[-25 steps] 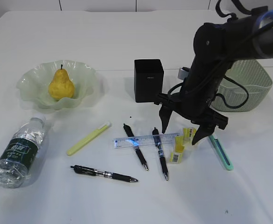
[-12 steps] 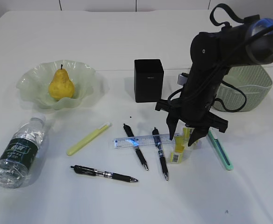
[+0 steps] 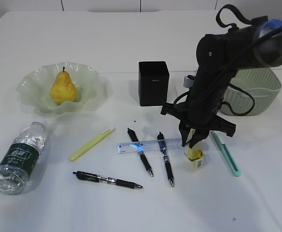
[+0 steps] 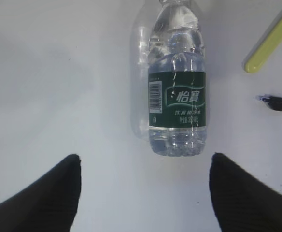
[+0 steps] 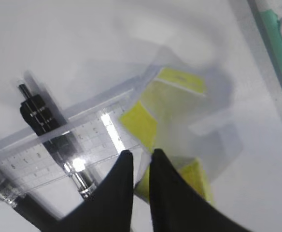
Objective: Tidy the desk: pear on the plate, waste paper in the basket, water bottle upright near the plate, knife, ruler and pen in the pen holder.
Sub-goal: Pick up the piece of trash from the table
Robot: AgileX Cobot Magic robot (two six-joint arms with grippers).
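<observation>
Desk (image 3: 131, 43): white, cluttered.
Right gripper (image 3: 191, 143): fingers nearly together, pinching waste paper (image 3: 195, 157) beside ruler (image 3: 150, 145).
Left gripper (image 4: 143, 193): jaws wide apart above water bottle (image 4: 176, 92), lying flat.

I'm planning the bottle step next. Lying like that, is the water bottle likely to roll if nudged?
Probably: the water bottle lies on its round side on the bare desk, with nothing beside it to stop it. It looks full, so likely heavy for its size, and its smooth plastic may be slippery.
</observation>
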